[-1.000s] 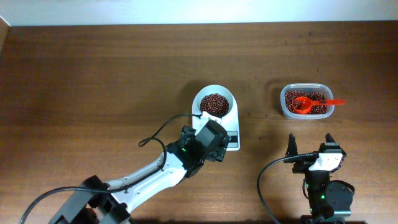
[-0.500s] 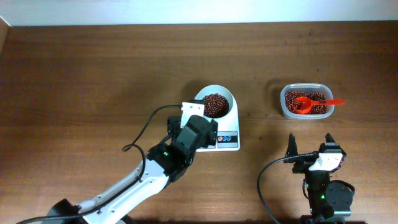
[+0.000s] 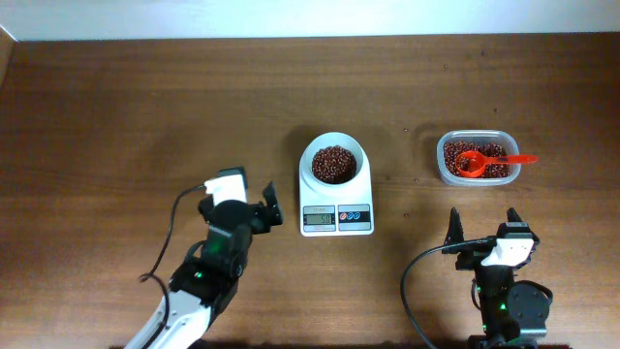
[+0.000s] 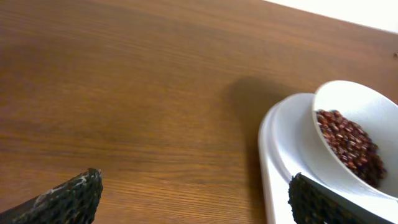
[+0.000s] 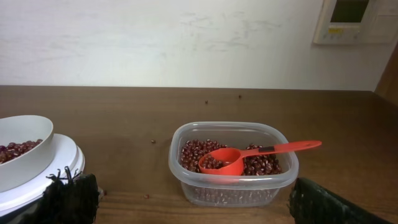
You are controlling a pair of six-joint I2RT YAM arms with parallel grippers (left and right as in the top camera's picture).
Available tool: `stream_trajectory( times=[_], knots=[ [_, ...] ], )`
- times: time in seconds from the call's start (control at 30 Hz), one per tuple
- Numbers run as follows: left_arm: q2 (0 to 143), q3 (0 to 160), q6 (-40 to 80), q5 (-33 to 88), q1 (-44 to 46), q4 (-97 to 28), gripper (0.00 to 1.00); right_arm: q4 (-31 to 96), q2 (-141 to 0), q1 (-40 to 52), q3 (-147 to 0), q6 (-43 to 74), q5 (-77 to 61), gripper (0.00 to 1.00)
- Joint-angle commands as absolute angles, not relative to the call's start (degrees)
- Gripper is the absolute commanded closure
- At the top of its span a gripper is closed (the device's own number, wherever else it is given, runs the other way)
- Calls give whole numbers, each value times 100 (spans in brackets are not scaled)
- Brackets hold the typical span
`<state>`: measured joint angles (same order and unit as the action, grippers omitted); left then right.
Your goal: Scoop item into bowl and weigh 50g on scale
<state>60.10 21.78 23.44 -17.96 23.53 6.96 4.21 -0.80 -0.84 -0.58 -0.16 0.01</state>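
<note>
The white bowl (image 3: 356, 148) stands on the white scale (image 3: 336, 230) at mid-table, with a heap of dark reddish-brown beans (image 3: 333, 163) in it. The display reads about 50. My left gripper (image 3: 238, 201) sits open just left of the scale, nothing between its fingers. In the left wrist view the left gripper (image 4: 196, 199) faces bare wood, with the scale (image 4: 280, 143) and bowl (image 4: 367, 102) at the right. My right gripper (image 3: 483, 223) is open and empty near the front edge, below the tub. The right gripper (image 5: 193, 199) looks at the tub.
A clear plastic tub (image 3: 441, 170) of beans stands right of the scale, a red scoop (image 3: 484, 160) resting in it with its handle pointing right. The right wrist view shows this tub (image 5: 233, 186), the scoop (image 5: 249, 155) and a loose bean (image 5: 147, 196) on the wood.
My left arm has pulled back from over the scale's front to the left, uncovering the display. The right arm, bowl, tub and scoop have not moved.
</note>
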Motion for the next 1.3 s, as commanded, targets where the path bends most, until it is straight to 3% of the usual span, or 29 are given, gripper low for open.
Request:
stream_trajectory(
  times=[0.0,0.17,0.37,0.57,0.73,0.87,1.0,1.27],
  knots=[
    [5428,1706,2327,-1669,2075,738,2,456,-21,-115,-32,8,47,1],
    [4635,753,2309,-1468,1695,1459,1,456,-21,-115,-32,8,47,1],
    [3785,40,2316,-1275,1367,1485,1,456,-21,-115,-32,8,47,1],
    [2119,47,2265,-1612,1321,-305,1,456,-21,-115,-32,8,47,1],
    [934,47,598,-1584,1321,-351,1,456,-21,-115,-32,8,47,1],
    [596,47,163,-1492,871,-357,1,456,-21,-115,-32,8,47,1],
    [137,54,-110,-661,217,-445,1,456,-21,-115,-32,8,47,1],
    [34,54,-176,-36,-189,-497,1,456,-21,-115,-32,8,47,1]
  ],
)
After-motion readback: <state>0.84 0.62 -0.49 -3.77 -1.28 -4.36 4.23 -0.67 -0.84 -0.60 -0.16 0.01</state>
